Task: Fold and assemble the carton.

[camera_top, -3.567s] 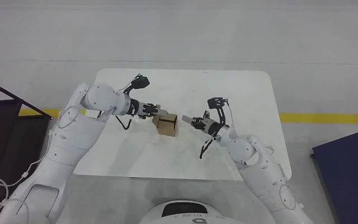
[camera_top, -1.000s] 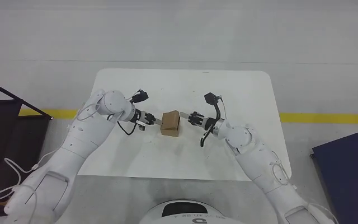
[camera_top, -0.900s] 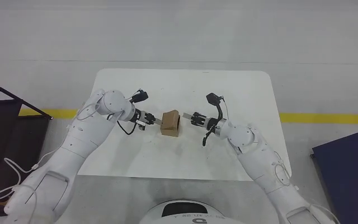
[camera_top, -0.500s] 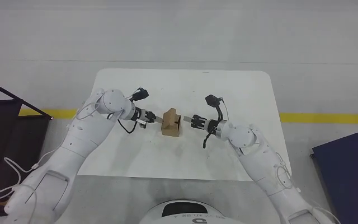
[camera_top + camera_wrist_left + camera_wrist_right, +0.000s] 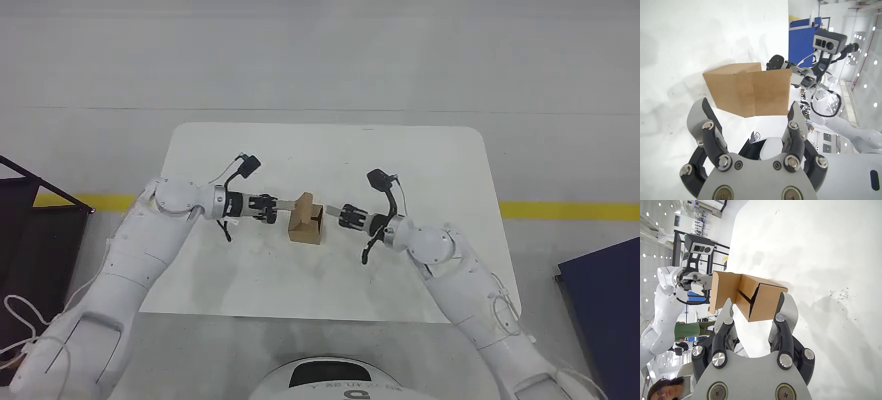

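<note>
A small brown carton [image 5: 306,222] stands at the middle of the white table [image 5: 420,170], with one flap raised on its upper side. My left gripper [image 5: 287,206] is open just to the carton's left, level with the raised flap [image 5: 772,91]. In the left wrist view its fingers [image 5: 704,111] spread wide in front of the carton [image 5: 734,91]. My right gripper [image 5: 328,214] is open at the carton's right end. Its fingers [image 5: 784,302] straddle the near end of the carton [image 5: 761,302], where slotted flaps meet. The left gripper [image 5: 704,281] shows behind the raised flap.
The table's far edge lies well beyond both grippers. A dark frame [image 5: 20,200] stands on the floor off the left side and a blue panel [image 5: 610,290] off the right. A yellow line [image 5: 570,210] crosses the floor.
My left arm has lowered its elbow and brought its gripper closer to the carton's left side. The right gripper has closed in on the right end. The carton has hardly moved.
</note>
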Tool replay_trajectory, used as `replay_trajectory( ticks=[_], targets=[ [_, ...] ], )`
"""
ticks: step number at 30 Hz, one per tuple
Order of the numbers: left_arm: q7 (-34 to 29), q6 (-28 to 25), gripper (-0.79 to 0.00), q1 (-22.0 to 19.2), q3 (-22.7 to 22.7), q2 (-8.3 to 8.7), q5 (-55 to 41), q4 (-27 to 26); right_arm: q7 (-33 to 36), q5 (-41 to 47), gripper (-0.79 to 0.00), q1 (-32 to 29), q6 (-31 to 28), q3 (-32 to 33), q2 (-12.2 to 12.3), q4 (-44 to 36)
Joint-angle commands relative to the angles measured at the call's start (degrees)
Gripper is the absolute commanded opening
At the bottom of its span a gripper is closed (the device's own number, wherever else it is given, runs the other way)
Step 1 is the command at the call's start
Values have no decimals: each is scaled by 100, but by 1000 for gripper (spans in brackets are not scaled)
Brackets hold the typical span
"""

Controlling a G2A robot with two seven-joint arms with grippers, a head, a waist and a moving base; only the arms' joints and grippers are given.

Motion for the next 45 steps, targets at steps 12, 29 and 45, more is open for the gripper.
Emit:
replay_trajectory(
  ticks=[12, 29, 45],
  targets=[
    [-127, -683, -299, -397, 581, -344, -587, 997, -351, 622, -203, -177, -657, 30, -27, 357],
    [-186, -682, -320, -840, 1091, -662, -423, 1711, -481, 920, -234, -279, -906, -114, -60, 522],
    [-196, -671, -336, -1035, 1324, -859, -300, 2055, -461, 911, -246, -324, -580, -17, -21, 610]
  ],
)
